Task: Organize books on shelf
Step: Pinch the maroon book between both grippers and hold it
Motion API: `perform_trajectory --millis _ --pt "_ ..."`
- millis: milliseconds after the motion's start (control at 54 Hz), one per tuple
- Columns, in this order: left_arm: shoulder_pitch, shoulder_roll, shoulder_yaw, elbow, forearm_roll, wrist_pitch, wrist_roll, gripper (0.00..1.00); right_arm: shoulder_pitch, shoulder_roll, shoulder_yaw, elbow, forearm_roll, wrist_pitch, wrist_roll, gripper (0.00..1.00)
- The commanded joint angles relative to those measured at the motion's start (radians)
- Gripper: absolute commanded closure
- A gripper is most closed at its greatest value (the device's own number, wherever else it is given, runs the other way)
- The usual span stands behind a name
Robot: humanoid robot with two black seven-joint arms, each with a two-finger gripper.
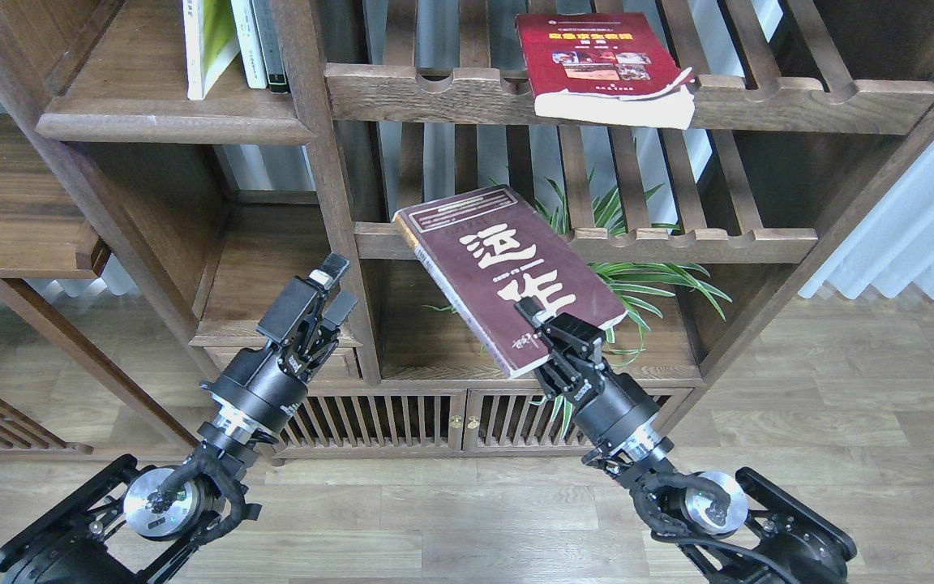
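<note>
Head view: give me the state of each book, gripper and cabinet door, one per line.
maroon book: held in the air, tilted, cover up, closed.
right gripper: shut on the maroon book's near edge.
left gripper: empty, fingers apart.
red book: lying flat on the upper slatted rack, overhanging its front rail.
standing books: roughly upright on the solid shelf.
cabinet doors: closed.

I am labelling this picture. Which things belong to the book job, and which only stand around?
Job: maroon book in right gripper; red book; yellow-green book; solid shelf; left gripper.
Around: plant; slatted racks; white books.
</note>
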Motion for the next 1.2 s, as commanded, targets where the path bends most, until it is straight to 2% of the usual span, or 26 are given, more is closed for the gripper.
perform_trajectory --millis 0,185,370,537,1185 --pt "-0.005 -0.009 -0.004 0.0 0.002 0.0 -0.008 0.01 -0.003 0.005 -0.004 0.0 -0.029 0.0 0.002 0.95" --pt "0.001 -0.014 -0.001 0.0 0.006 0.018 -0.011 0.01 -0.003 0.005 -0.007 0.0 -0.037 0.0 0.002 0.95" --pt "0.006 -0.041 -0.001 0.002 0.008 0.105 -0.031 0.01 -0.003 0.009 -0.007 0.0 -0.044 0.0 0.005 0.95" --pt "0.009 -0.063 -0.001 0.006 0.009 0.139 -0.034 0.01 -0.003 0.014 -0.008 0.0 -0.066 0.0 0.003 0.95" --pt "0.0 -0.107 0.016 0.04 0.011 0.193 -0.033 0.01 -0.017 0.025 -0.039 0.033 -0.104 0.0 0.003 0.95"
